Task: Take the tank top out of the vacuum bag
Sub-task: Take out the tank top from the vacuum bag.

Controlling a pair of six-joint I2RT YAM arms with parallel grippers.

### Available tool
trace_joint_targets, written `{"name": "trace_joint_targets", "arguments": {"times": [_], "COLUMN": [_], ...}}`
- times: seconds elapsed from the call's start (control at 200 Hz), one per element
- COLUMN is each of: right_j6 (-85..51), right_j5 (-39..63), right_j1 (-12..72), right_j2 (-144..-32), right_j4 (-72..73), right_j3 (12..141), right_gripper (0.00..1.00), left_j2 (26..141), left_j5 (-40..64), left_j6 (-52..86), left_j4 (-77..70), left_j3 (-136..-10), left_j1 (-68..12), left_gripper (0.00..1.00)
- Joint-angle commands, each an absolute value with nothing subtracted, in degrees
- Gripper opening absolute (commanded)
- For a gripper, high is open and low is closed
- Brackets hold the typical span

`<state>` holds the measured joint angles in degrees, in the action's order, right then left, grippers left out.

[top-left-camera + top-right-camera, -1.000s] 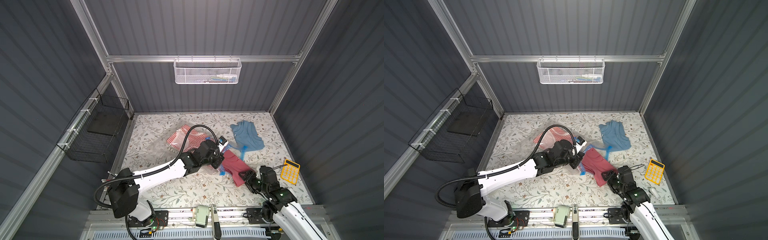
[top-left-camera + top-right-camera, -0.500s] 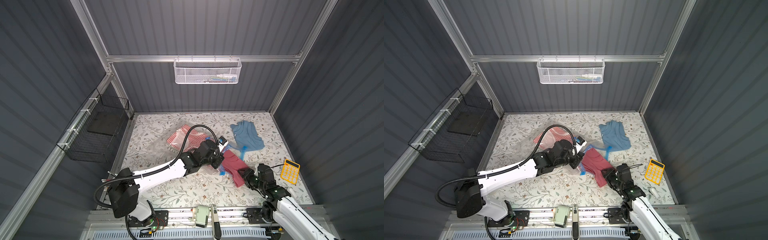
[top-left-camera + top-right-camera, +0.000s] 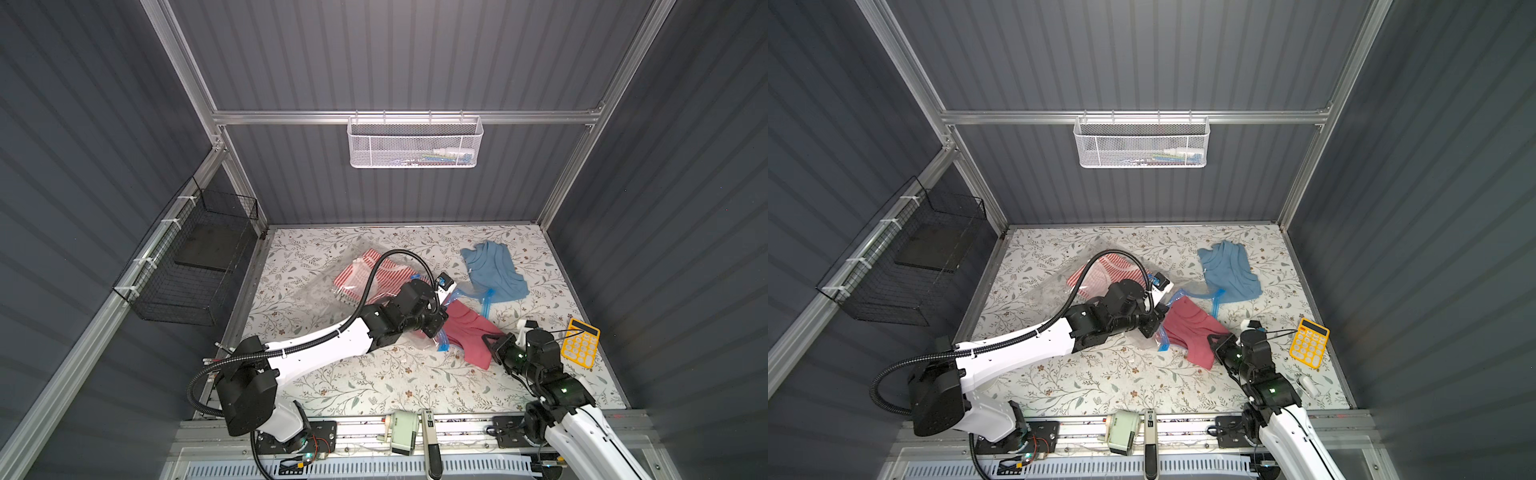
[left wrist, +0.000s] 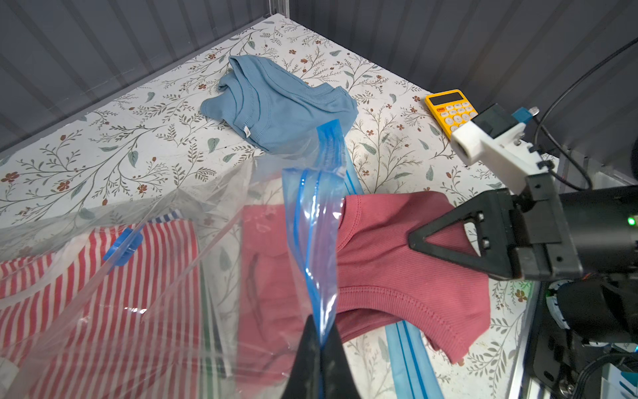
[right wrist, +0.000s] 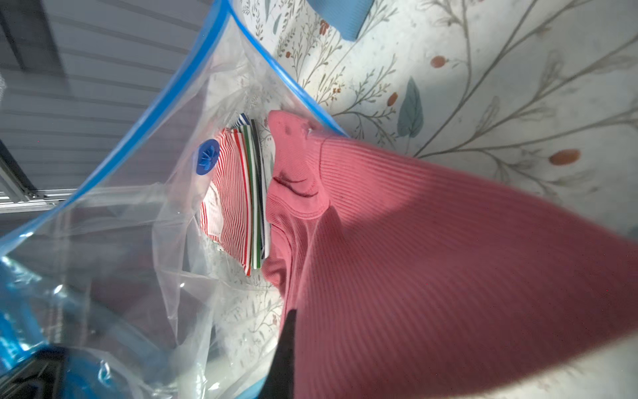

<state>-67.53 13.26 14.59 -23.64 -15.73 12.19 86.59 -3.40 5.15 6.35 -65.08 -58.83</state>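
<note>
The vacuum bag (image 3: 328, 286) (image 3: 1054, 291) lies crinkled mid-table, its blue zip strip (image 4: 312, 207) at the open mouth and its round blue valve cap (image 5: 208, 156) over folded striped clothes (image 4: 86, 276) (image 5: 234, 200) inside. A pink ribbed tank top (image 3: 465, 328) (image 3: 1187, 324) (image 4: 397, 262) (image 5: 431, 241) lies half out of the mouth. My left gripper (image 3: 436, 328) (image 3: 1152, 326) (image 4: 320, 323) is shut on the zip strip, holding it up. The right gripper (image 3: 488, 343) (image 3: 1214, 343) (image 4: 412, 241) (image 5: 300, 321) is shut on the tank top's outer end.
A blue garment (image 3: 494, 270) (image 4: 276, 103) lies at the back right beside the bag's mouth. A yellow calculator (image 3: 580, 343) (image 3: 1309, 343) sits right of my right arm. A white mesh basket (image 3: 415, 143) hangs on the back wall, a black wire basket (image 3: 195, 266) on the left wall.
My right gripper has drawn the pink tank top's end a little to the right. The left arm and the bag have stayed still.
</note>
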Motion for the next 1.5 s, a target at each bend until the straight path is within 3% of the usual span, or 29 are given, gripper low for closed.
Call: {"name": "trace_joint_targets", "arguments": {"times": [0.0,0.295,0.84,1.491], "right_j6": [-67.4,-66.3,-65.7,-62.6], "right_j5": [13.4,13.0,9.9,7.1], "right_j1": [14.3,14.3,14.2,12.6], "right_j2": [-22.6,-22.3,-33.2,-40.5], "right_j4": [-19.9,-29.1,-49.0,-60.2], "right_j3": [15.1,26.8,50.4,70.7], "right_gripper": [0.0,0.0,0.0,0.0], "left_j2": [84.6,81.8,81.5,81.9], "left_j5": [-3.9,-4.7,-5.9,-5.1], "left_j6": [4.8,4.8,3.7,4.6], "left_j4": [7.0,7.6,7.9,3.2], "left_j3": [-65.0,-63.5,-64.3,-63.2], "left_j1": [-58.6,-58.6,-58.6,-58.6], "left_gripper": [0.0,0.0,0.0,0.0]}}
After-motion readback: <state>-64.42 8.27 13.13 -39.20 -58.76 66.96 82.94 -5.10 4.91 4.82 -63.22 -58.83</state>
